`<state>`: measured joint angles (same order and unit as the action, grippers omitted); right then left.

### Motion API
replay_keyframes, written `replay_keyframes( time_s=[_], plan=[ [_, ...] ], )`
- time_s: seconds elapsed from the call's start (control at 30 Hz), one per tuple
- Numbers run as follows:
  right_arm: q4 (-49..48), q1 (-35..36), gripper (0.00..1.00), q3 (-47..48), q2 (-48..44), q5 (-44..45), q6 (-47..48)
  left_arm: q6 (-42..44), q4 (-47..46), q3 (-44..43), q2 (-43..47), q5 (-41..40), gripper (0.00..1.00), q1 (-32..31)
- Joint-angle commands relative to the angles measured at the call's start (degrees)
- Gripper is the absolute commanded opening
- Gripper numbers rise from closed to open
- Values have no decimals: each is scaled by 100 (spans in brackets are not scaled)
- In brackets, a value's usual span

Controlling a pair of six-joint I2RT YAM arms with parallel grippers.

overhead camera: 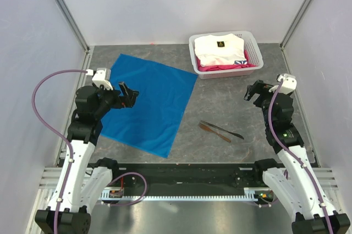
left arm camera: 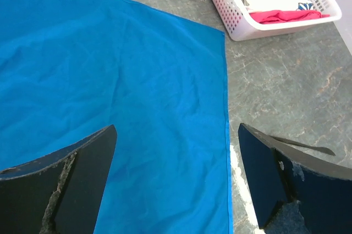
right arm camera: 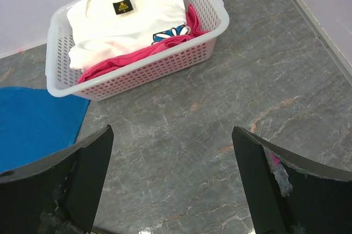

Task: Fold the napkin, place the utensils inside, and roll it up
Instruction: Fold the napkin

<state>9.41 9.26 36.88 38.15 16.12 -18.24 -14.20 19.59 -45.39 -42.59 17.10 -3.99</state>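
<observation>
Left wrist view has the left fingers [left arm camera: 82, 179] spread wide with nothing between them, hanging above the napkin [left arm camera: 110, 69]. The blue cloth lies flat and single-layered on the counter [left arm camera: 286, 85], running from under the fingers to well ahead of them. One straight edge of it passes just inside the finger on that view's right. Beyond that finger a dark pointed tip of the utensils [left arm camera: 308, 147] shows on bare stone, apart from the cloth.

Right wrist view shows the right fingers [right arm camera: 71, 179] equally wide and empty, over bare counter. A corner of the napkin sits off to one side of them. Ahead of them stands the white laundry basket [right arm camera: 137, 74], which holds a folded white shirt [right arm camera: 126, 20] and a pink garment [right arm camera: 137, 55].

From the top external view, both utensils lie side by side, nearer the right fingers than the left and just off the napkin's right edge.

I judge the task to be at its very start, since the fold is not begun and no crease shows. The next move likely calls for the left fingers to drop onto an edge or corner of the napkin. They would have to pinch thin fabric off hard stone without merely pushing it into wrinkles, then carry that edge across to the opposite side. The utensils wait until that fold is laid.
</observation>
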Motion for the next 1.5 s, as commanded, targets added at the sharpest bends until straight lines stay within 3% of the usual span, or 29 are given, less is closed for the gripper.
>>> replay_keyframes(
  time_s=[0.0,0.33,0.57,0.83,0.97,1.13,1.33,1.47],
  plan=[
    [-176,-3,98,117,43,5,-48,180,-202,-85,-13,224,100,3],
    [17,6,98,275,280,-144,-31,259,-193,3,14,267,99,3],
    [614,6,98,636,859,-83,-180,347,-132,83,-161,514,89,-268],
    [738,15,97,522,1449,-540,-400,-776,203,301,-742,-1076,80,-2357],
    [755,6,97,451,1564,-540,-321,-1216,-489,978,-1067,-911,70,-3229],
    [764,15,98,399,1476,-636,-312,-1559,-360,1357,-1558,-1648,64,-4520],
    [755,6,98,355,1371,-645,-312,-1999,-325,1638,-1849,-2184,49,-5304],
    [755,6,98,381,1397,-654,-312,-1938,-325,1559,-2304,-2316,47,-5761]
  ],
)
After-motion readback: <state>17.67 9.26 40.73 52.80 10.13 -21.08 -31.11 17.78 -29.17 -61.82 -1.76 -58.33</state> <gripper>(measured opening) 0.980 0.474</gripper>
